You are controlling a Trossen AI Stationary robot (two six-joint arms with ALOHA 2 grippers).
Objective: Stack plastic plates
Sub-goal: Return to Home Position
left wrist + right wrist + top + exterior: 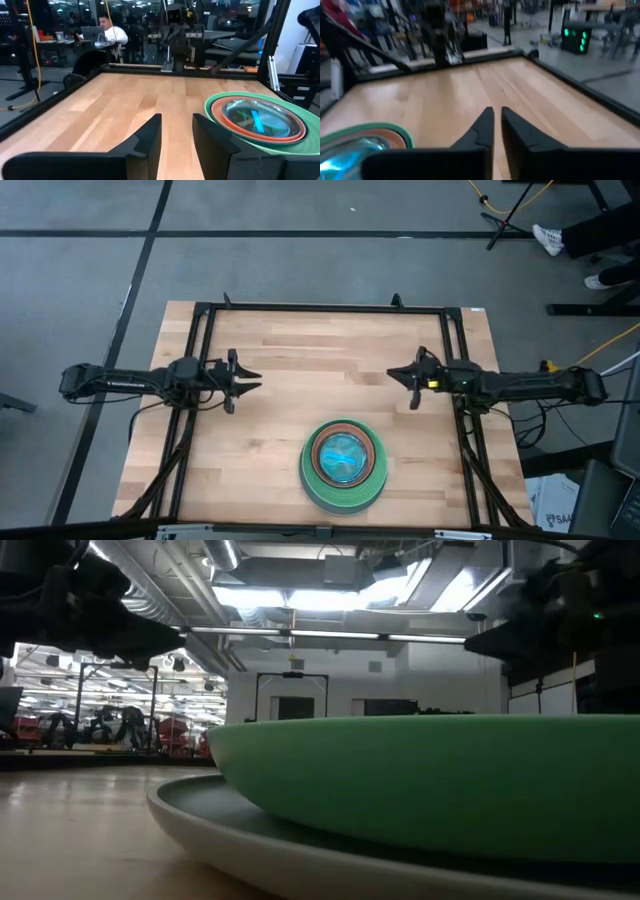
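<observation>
The plastic plates sit in one stack (pixel 343 463) near the table's front edge, right of centre. A grey plate (pixel 250 840) rests on the wood, and a mint green one (pixel 430 780) lies in it. Inside that come a brown-orange plate (pixel 225 112) and a glossy cyan one (pixel 257 120) on top. My left gripper (pixel 252 380) hovers open over the table's left side, pointing level toward the middle, far-left of the stack. My right gripper (pixel 392 374) hovers over the right side, also level, with its fingers (pixel 485 127) drawn almost together and nothing between them.
Black frame rails (pixel 320 308) run along the table's far edge and both sides. Bare wood (pixel 320 370) lies between the two grippers. A person sits at a desk (pixel 107 32) beyond the table, and someone's shoes (pixel 550 240) show on the floor at the far right.
</observation>
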